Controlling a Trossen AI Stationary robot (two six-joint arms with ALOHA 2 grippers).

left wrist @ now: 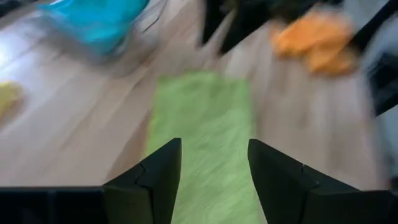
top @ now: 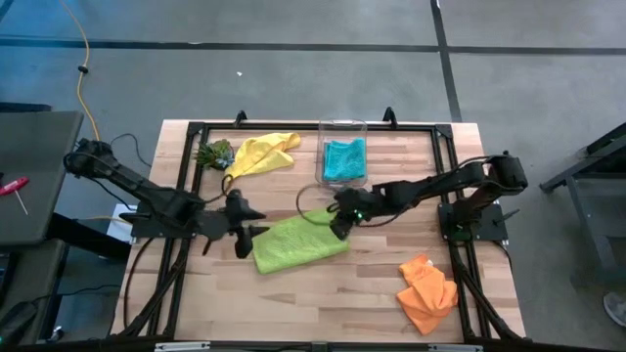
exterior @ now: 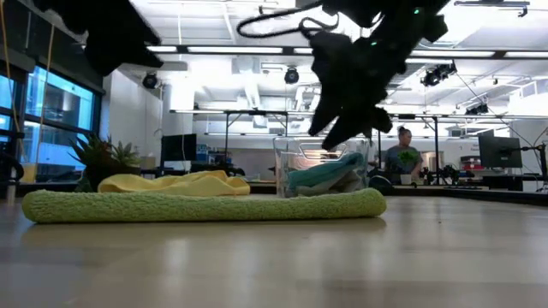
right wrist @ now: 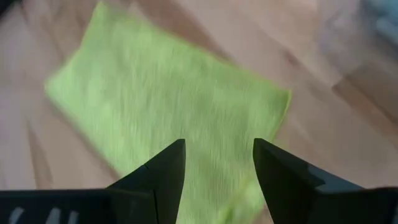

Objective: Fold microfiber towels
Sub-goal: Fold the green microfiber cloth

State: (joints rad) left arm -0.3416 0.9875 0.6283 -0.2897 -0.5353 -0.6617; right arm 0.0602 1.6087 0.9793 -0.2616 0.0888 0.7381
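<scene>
showing four towels, lime green towel (top: pixel 299 243) (folded), yellow towel (top: pixel 262 154), teal towel (top: pixel 344 159), orange towel (top: pixel 427 292)

Grey floor (top: pixel 293 24), ceiling strip lights (exterior: pixel 214 53) (bright), left windows (exterior: pixel 60 111)

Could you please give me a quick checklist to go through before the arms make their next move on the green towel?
1. Left gripper open, holding nothing: ok.
2. Right gripper open, holding nothing: ok.
3. Green towel lies flat on the table as a folded strip: ok.
4. Both grippers are lifted off the green towel, one at each end: ok, judging by the low view.
5. Yellow towel and orange towel lie apart from the green towel: ok.
6. Teal towel sits inside the clear box: ok; whether it is folded: cannot tell.
</scene>
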